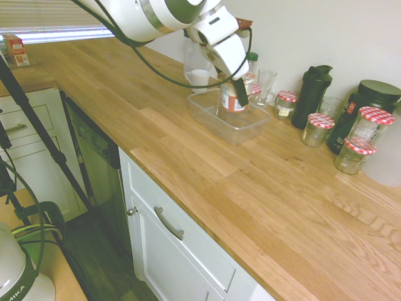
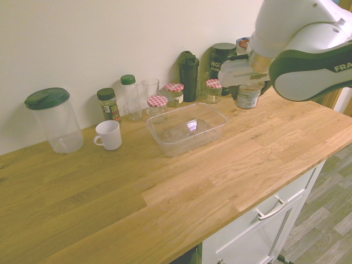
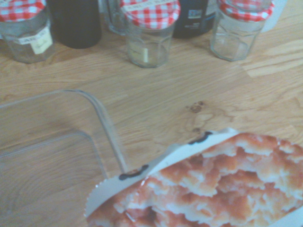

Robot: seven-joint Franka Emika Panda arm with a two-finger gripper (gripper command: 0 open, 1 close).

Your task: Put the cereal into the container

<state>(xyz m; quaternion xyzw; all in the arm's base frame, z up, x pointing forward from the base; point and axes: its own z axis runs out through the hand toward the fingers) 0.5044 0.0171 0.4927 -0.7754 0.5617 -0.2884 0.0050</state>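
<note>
Cereal: the cereal (image 1: 230,98) hangs in the air, pinched by the gripper (image 1: 234,94), off the counter (image 1: 250,188).
Place: in the wrist view its foil lid sits just past the container (image 1: 229,115) corner, not over the middle.
Container: looks empty, in front of the jars (image 1: 318,129).
Good way: slide it over the container's middle, go down slowly, keep it upright, then let go.

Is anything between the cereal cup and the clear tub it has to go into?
No, nothing visible. The hand holds the cereal cup in the air beside the tub, and the wrist view shows bare counter up to its rim. The tub is empty; the checked-lid jars stand behind.
</note>
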